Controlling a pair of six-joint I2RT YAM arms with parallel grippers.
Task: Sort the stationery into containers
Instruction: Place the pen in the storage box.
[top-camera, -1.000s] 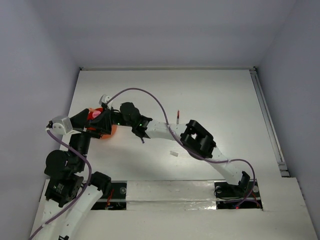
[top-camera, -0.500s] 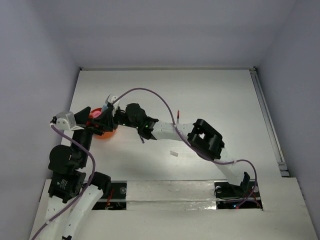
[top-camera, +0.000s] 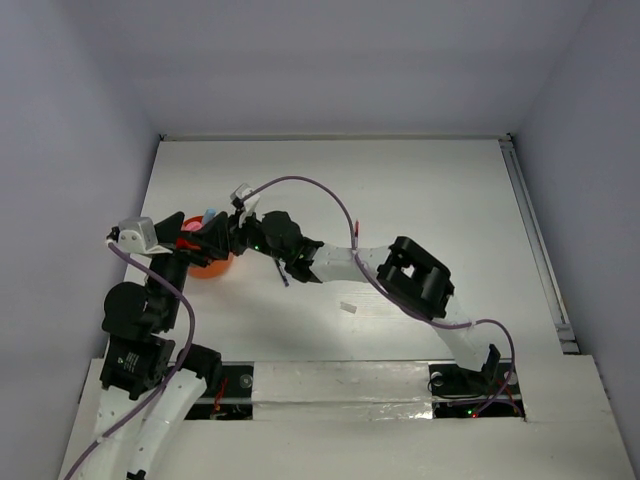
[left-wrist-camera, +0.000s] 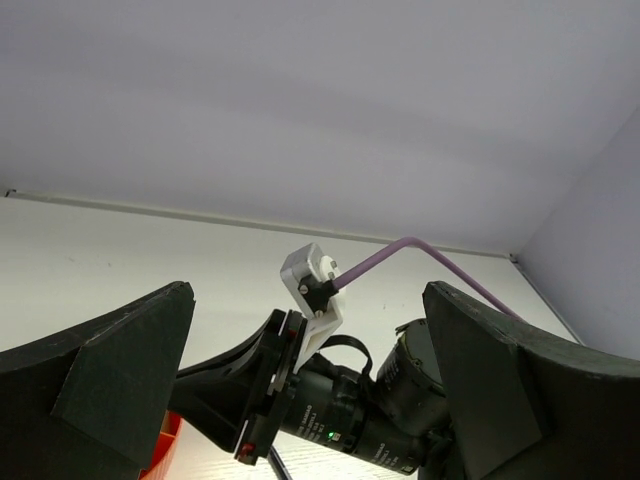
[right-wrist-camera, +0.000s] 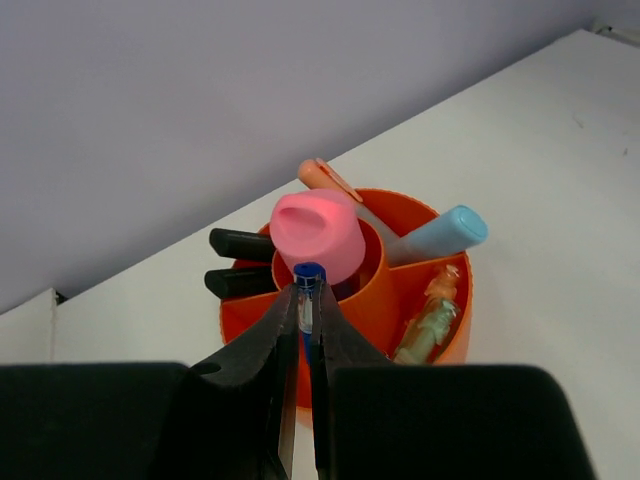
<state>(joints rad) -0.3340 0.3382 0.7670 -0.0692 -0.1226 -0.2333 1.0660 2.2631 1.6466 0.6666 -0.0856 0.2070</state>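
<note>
The container, a round orange-red pot (right-wrist-camera: 448, 330) with compartments, stands on the white table at the left (top-camera: 207, 266). It holds a pink-capped tube (right-wrist-camera: 318, 235), a pale blue-capped marker (right-wrist-camera: 441, 231), an orange marker (right-wrist-camera: 325, 176), two black-ended items (right-wrist-camera: 238, 262) and a clear greenish piece (right-wrist-camera: 430, 315). My right gripper (right-wrist-camera: 308, 303) is shut on a slim blue pen (right-wrist-camera: 309, 272), upright just above the pot's near rim. My left gripper (left-wrist-camera: 308, 300) is open wide high above the pot (left-wrist-camera: 166, 446), with the right wrist seen between its fingers.
A red pen (top-camera: 356, 235) lies on the table right of the arms' wrists. A slim dark pen (top-camera: 285, 275) lies under the right forearm, and a small white bit (top-camera: 347, 307) sits nearer the front. Grey walls close in the table on three sides.
The right wrist has shifted a little to the right over the pot, still holding the blue pen. The left wrist has also edged right. Neither gripper changed its state.
</note>
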